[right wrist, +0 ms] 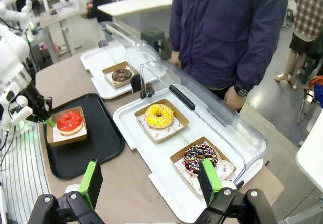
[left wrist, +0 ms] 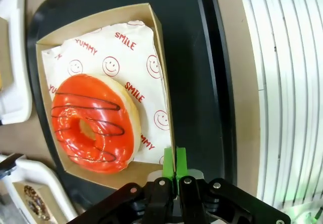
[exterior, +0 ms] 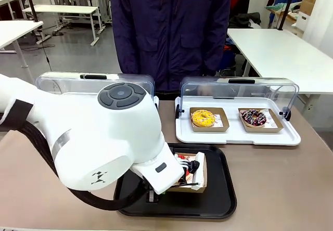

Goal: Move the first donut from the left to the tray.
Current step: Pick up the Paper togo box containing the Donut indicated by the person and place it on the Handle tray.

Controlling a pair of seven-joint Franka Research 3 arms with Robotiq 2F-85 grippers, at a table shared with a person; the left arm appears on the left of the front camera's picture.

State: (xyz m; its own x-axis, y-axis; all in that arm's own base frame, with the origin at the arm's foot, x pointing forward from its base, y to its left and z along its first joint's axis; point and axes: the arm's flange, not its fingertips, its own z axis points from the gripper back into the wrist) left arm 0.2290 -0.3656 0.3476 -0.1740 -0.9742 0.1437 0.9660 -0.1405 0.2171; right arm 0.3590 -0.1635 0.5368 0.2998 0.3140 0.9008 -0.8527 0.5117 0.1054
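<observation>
The first donut from the left (left wrist: 93, 123), glossy red with dark stripes, lies on white printed paper in a brown cardboard holder (left wrist: 159, 47). The holder is over the black tray (left wrist: 197, 57). My left gripper (left wrist: 174, 163) is shut, its green pads pinching the holder's side wall. The right wrist view shows the donut (right wrist: 69, 121) in its holder on the tray (right wrist: 101, 138), with the left gripper (right wrist: 44, 115) at the holder's corner. From the front, my left arm hides the left part of the holder (exterior: 202, 171) on the tray (exterior: 218, 189). My right gripper (right wrist: 150, 183) hangs open above the table.
A white tray (exterior: 237, 137) with a raised clear lid (exterior: 239, 88) holds a yellow donut (exterior: 203, 117) and a sprinkled chocolate donut (exterior: 254, 117). A second lidded white tray (right wrist: 101, 85) holds a brown donut (right wrist: 121, 74). A person in a dark blue jacket (exterior: 171, 28) stands at the far edge.
</observation>
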